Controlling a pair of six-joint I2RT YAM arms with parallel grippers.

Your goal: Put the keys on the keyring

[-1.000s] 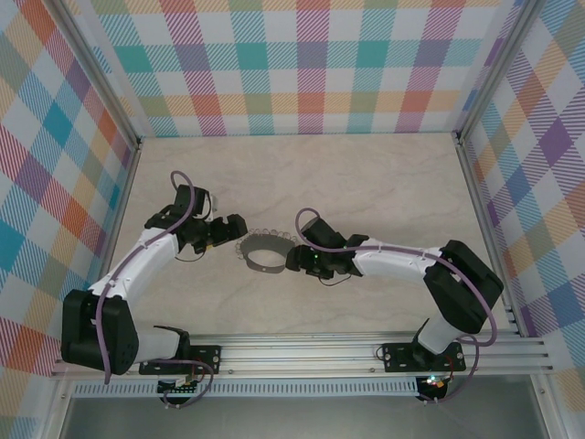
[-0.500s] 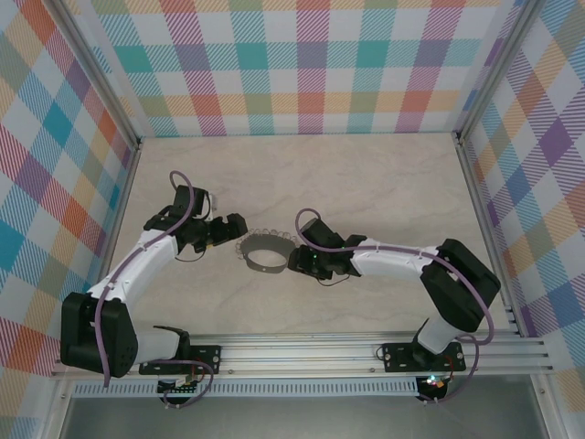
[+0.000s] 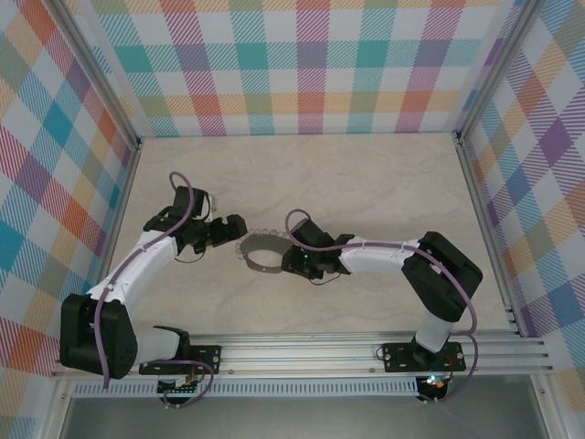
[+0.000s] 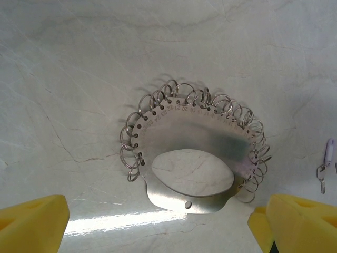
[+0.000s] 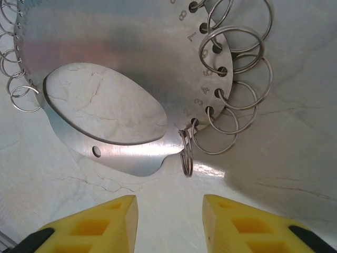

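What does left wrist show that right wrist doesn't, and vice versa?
Left wrist: the whole keyring, rings fanned round its curved edge, and the small key apart from it at the right edge; left gripper wide open.
Right wrist: close-up of stamped numbers beside the holes, one ring standing on edge at the keyring's corner; right gripper open, narrower.
Both: the keyring's lower lip with its small hole, and the marble table.

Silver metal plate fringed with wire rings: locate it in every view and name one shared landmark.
Top external: silver ring-fringed plate just left of picture centre.
Left wrist: plate at centre.
Right wrist: plate at upper left.
Shared landmark: its fringe of wire rings.
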